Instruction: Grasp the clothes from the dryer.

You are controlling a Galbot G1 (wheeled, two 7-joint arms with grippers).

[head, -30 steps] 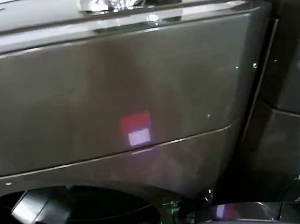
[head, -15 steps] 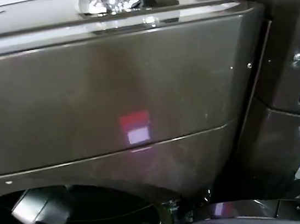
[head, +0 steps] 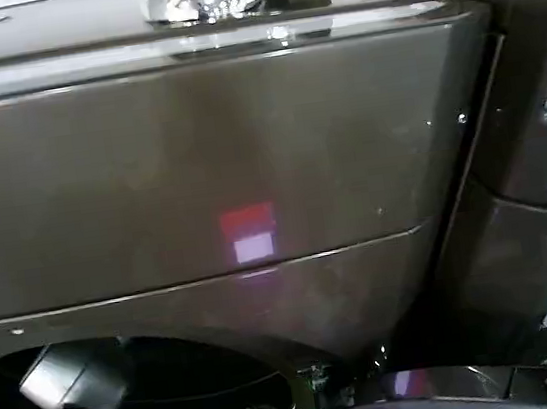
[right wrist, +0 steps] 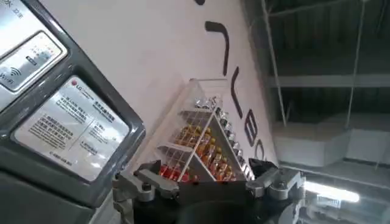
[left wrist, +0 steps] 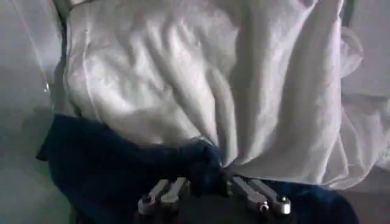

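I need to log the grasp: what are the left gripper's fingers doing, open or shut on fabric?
Shut on fabric. The left gripper has its fingers closed, with a fold of the dark navy garment between them, below the white garment.

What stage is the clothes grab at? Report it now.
Done: the left arm is in the bronze-brown dryer, through its round opening. In hand: the left gripper, fingers closed, grips a bunched fold where the dark navy garment meets the white cloth. Left: pulling out. The right gripper idles open, elsewhere.
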